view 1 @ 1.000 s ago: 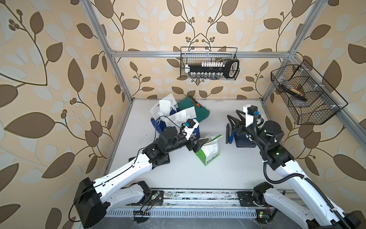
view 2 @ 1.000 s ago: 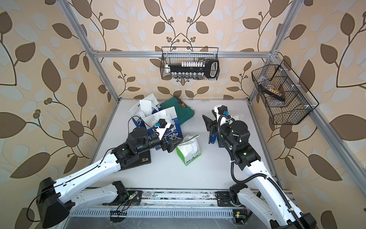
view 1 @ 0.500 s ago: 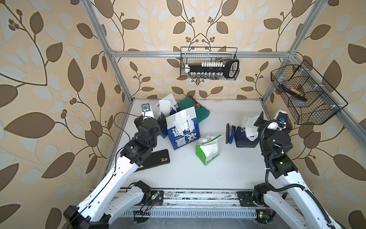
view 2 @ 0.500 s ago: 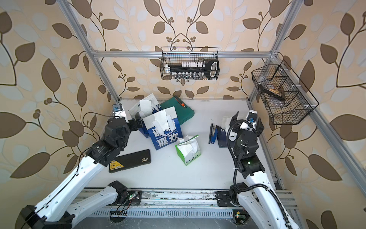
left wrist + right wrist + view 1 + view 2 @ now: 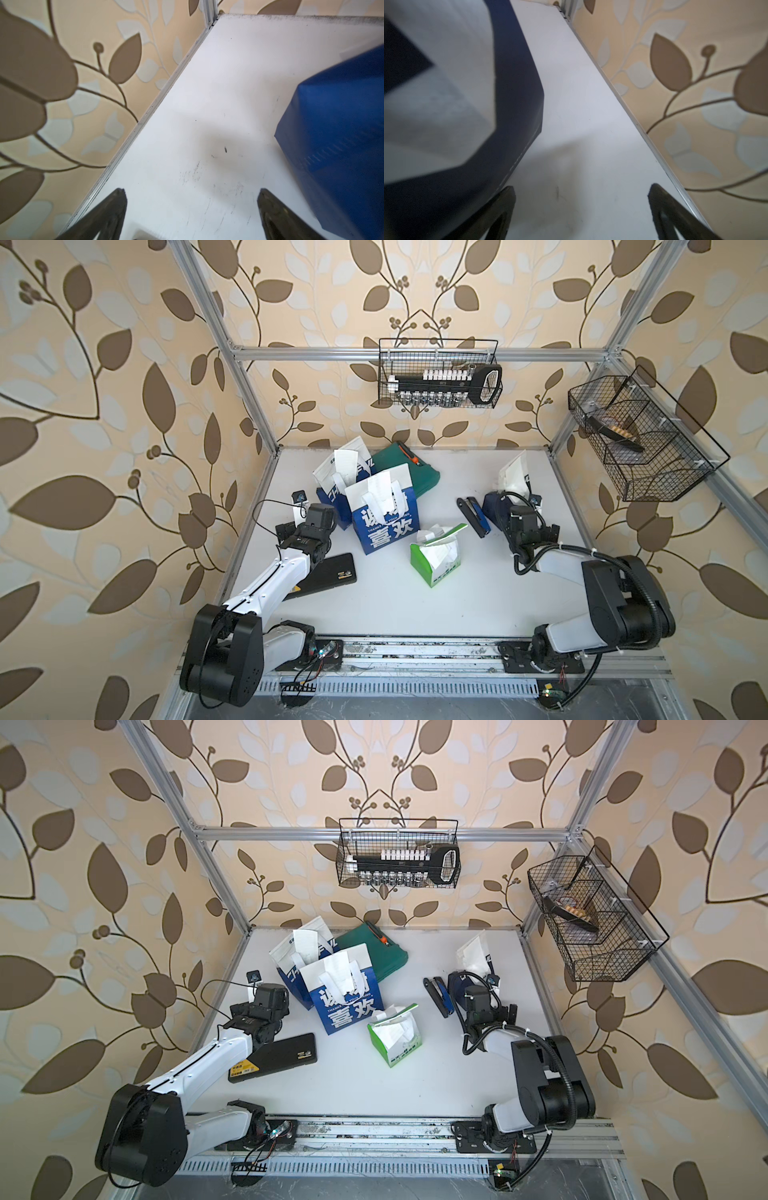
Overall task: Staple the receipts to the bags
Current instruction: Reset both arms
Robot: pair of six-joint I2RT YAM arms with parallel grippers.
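Note:
Three navy-and-white bags show in both top views: a front one (image 5: pixel 384 526) with white lettering, one behind it (image 5: pixel 332 477) and one at the right (image 5: pixel 514 479). A green-and-white bag (image 5: pixel 436 562) stands upright in the middle. White receipts hang at the front bag's top (image 5: pixel 380 489) and at the back bag's top (image 5: pixel 345 464). A dark stapler (image 5: pixel 473 516) lies left of the right bag. My left gripper (image 5: pixel 191 193) is open over bare table beside a blue bag (image 5: pixel 336 135). My right gripper (image 5: pixel 581 189) is open and empty beside the right bag (image 5: pixel 517 104).
A dark green flat case (image 5: pixel 411 472) lies behind the bags. A flat black box (image 5: pixel 332 576) with a yellow label lies under my left forearm. Wire baskets hang on the back wall (image 5: pixel 438 379) and on the right wall (image 5: pixel 636 439). Walls stand close to both grippers.
Both arms have drawn back from the middle to the table's sides and folded low. The left gripper left the front bag, the right one left the stapler and opened wide.

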